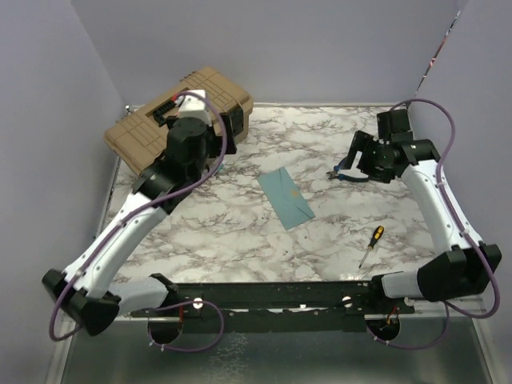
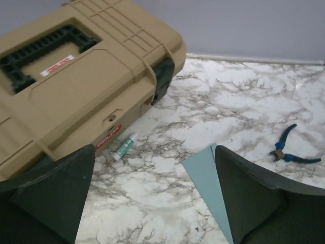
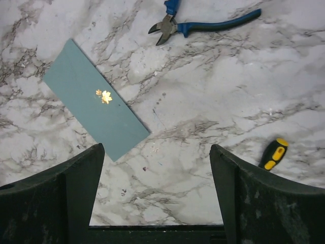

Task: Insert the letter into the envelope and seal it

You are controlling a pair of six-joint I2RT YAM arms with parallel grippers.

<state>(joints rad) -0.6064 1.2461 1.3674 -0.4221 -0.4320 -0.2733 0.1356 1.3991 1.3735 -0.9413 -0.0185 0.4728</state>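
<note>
The teal envelope (image 1: 286, 198) lies flat and slanted in the middle of the marble table, flap down, with a small gold sticker (image 3: 104, 96) on it. The letter is out of view. My left gripper (image 1: 227, 134) hovers open to the left of the envelope, near the toolbox. In its wrist view the envelope's corner (image 2: 208, 178) shows just inside the right finger, with bare marble between the fingers (image 2: 56, 193). My right gripper (image 1: 358, 154) hangs open to the right of the envelope. Its wrist view has the envelope (image 3: 94, 99) at upper left and nothing between its fingers (image 3: 254, 203).
A tan toolbox (image 1: 180, 120) stands at the back left, with a small white-and-green tube (image 2: 125, 146) lying beside it. Blue-handled pliers (image 3: 203, 23) lie under the right gripper. A yellow-and-black screwdriver (image 1: 371, 242) lies near the front right. Grey walls enclose the table.
</note>
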